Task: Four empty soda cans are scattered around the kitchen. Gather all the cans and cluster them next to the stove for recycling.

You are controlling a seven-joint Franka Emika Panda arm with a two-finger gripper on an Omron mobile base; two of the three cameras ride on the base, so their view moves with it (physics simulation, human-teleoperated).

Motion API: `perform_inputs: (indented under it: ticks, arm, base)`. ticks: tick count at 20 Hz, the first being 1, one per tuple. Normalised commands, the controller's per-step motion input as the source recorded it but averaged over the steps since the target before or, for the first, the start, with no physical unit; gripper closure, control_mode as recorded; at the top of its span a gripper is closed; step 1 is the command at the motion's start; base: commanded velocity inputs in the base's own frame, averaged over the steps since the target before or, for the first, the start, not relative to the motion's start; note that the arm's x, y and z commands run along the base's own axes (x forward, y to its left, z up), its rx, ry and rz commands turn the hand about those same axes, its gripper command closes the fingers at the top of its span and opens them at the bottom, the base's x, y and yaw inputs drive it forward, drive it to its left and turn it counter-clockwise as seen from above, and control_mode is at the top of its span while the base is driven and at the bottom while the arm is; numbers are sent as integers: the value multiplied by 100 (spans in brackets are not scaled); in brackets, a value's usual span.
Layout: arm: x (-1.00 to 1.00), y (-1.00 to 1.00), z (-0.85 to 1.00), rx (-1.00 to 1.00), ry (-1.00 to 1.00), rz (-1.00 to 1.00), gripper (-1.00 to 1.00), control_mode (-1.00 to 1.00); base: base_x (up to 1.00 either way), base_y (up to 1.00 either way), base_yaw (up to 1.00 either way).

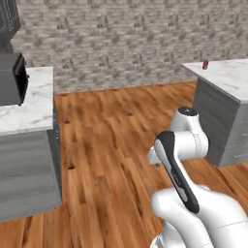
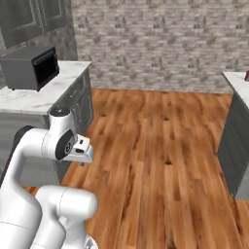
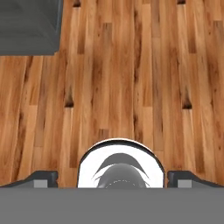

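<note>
floor (image 1: 111,145): warm wood planks with dark knots, running across the middle of the room and lying under the hand in the hand view.
back wall (image 1: 121,43): grey-brown brick pattern, spanning the far side.
left worktop (image 1: 34,106): white marble over grey panelled cabinets (image 1: 26,169), carrying a black microwave (image 1: 12,77) with its door facing into the room; dark upper cabinets are hanging above it.
right worktop (image 1: 227,77): white marble over a grey drawer unit, standing well apart from the left one across the open floor.
soda can (image 1: 205,65): small, red, standing upright near the far edge of the right worktop; a dark red sliver of it is showing at the frame edge in the right base view (image 2: 247,75).
arm (image 1: 184,140): white with dark joints, folding low over the floor between the two units.
gripper (image 3: 112,179): pointing down at bare floor, jaws standing wide apart, holding nothing.
</note>
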Motion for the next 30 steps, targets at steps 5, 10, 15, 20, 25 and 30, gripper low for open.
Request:
perform_inputs:
  ticks: [5,10,15,20,25,30]
  arm:
    - [0,0,0,0,0,0,-100,100]
    - [0,0,0,0,0,0,-100,100]
    - [0,0,0,0,0,0,-100,100]
    - [0,0,0,0,0,0,-100,100]
    - [0,0,0,0,0,0,-100,100]
    - [0,0,0,0,0,0,-100,100]
  base:
    - [33,65,-11]
    - [32,49,-7]
    - [29,45,-7]
    - [20,43,-5]
    - [16,45,-6]
    - [17,43,-7]
